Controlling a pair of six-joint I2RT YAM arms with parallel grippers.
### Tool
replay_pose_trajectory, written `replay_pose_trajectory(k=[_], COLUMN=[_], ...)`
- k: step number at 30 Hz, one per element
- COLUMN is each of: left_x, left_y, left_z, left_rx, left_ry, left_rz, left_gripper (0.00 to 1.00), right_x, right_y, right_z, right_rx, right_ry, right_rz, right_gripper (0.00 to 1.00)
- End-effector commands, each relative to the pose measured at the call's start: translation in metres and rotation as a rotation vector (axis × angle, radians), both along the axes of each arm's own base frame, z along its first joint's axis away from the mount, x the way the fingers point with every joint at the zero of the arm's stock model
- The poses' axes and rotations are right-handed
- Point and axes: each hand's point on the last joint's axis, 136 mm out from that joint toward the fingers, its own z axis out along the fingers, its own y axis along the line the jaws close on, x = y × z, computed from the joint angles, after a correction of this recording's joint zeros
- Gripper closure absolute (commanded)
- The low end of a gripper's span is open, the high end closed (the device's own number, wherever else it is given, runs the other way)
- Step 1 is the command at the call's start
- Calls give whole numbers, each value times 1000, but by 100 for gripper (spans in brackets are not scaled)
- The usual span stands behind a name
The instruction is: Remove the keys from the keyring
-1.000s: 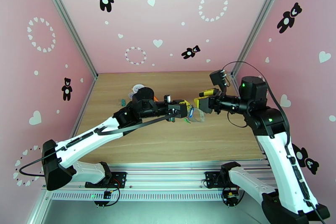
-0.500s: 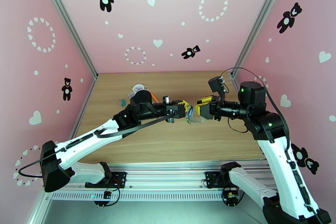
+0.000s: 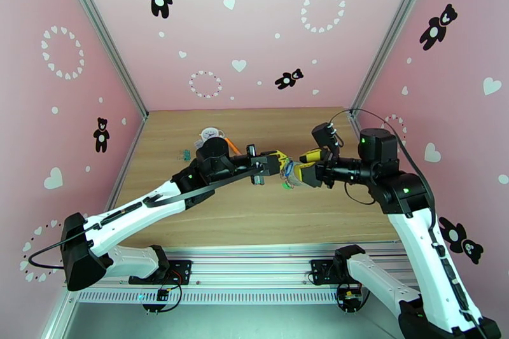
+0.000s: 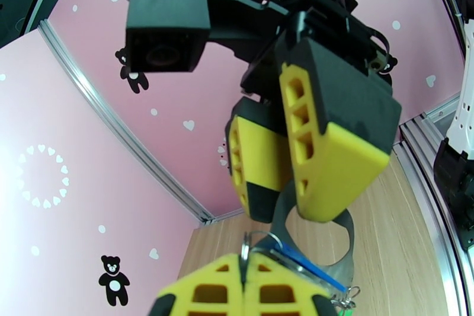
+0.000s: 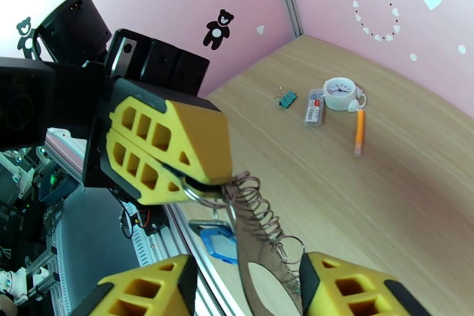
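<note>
The keyring hangs in the air over the middle of the table (image 3: 254,207), between my two grippers. My left gripper (image 3: 277,161) (image 4: 243,287) is shut on the keyring's thin metal ring (image 5: 200,194) (image 4: 253,240). From that ring the chain (image 5: 263,216) and the dark strap loop (image 5: 260,278) (image 4: 342,240) run toward my right gripper (image 3: 298,172) (image 5: 249,293). Its fingers (image 4: 332,151) stand apart on either side of the strap, open. A key's blue tag (image 5: 220,246) (image 4: 308,267) hangs beside the ring. A speck of green (image 3: 285,186) dangles below.
At the far left of the table lie a round white clock (image 5: 339,91) (image 3: 209,135), a teal clip (image 5: 288,99) (image 3: 186,155), a red-and-white tag (image 5: 314,111) and an orange pen (image 5: 358,132). Pink walls close in three sides.
My right gripper has stayed close beside the left gripper and straddles the strap. The left gripper has kept its hold on the ring and shifted slightly.
</note>
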Motion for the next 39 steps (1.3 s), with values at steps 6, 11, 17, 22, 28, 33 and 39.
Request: replay_pose_trajectory(k=[6, 11, 17, 22, 28, 33, 39], left_x=[5, 17, 20, 20, 27, 37, 39], left_y=[7, 9, 10, 9, 7, 4, 1], left_z=[19, 17, 15, 17, 15, 7, 6], left_rx=[-85, -94, -101, -110, -106, -81, -87], left_ry=[-3, 4, 21, 35, 38, 46, 72], left_rz=[54, 120, 137, 136, 161, 198, 196], left_gripper=[98, 98, 97, 97, 97, 97, 96], right_x=[-5, -2, 6, 15, 12, 5, 14], right_y=[2, 2, 6, 7, 11, 6, 11], right_z=[47, 45, 32, 23, 26, 40, 22], right_rx=[122, 166, 202, 203, 207, 195, 175], right_ry=[72, 224, 348, 366, 359, 315, 373], right_rz=[-39, -88, -117, -131, -115, -131, -125], right_gripper=[52, 57, 60, 60, 60, 58, 57])
